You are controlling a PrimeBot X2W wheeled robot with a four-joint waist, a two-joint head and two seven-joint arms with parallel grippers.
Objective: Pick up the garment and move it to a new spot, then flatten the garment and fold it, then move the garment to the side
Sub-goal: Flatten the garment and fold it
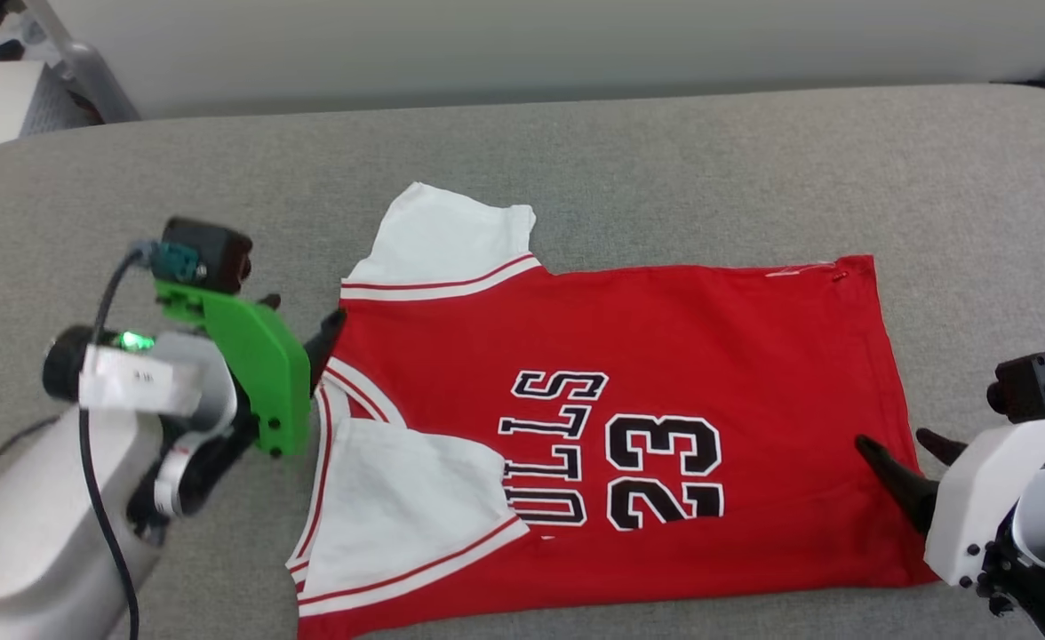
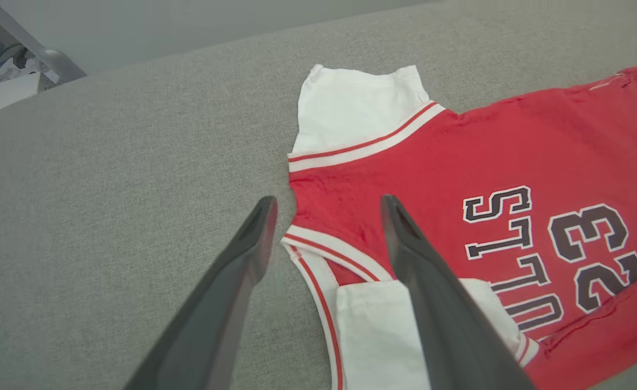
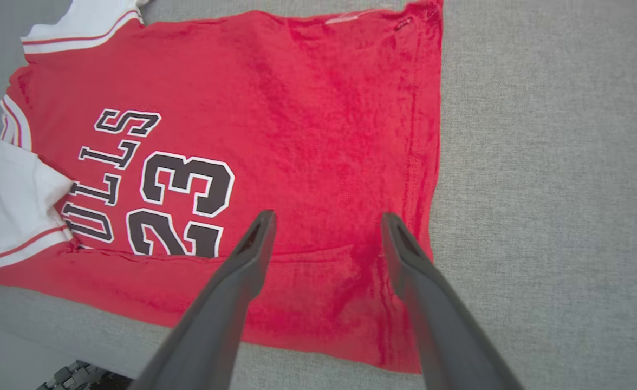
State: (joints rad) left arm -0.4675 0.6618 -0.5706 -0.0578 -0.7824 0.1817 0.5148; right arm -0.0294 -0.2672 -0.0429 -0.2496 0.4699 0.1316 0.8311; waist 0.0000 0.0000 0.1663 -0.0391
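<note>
Our wrist views show jaws apart, left gripper (image 2: 327, 199) at nine o'clock of the garment (image 1: 665, 338), right gripper (image 3: 327, 214) at four o'clock.

Beyond the grey fabric tabletop (image 1: 665, 151) lies a pale surface (image 1: 522, 44) (wall or floor, unclear), a metal strut (image 1: 87, 76) past its far-left corner.

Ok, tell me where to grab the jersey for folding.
Probably pinch the jersey at the hem with the right hand and at the shoulder with the left hand, each from its own end: it lies flat, so only edges offer a pinch.
</note>
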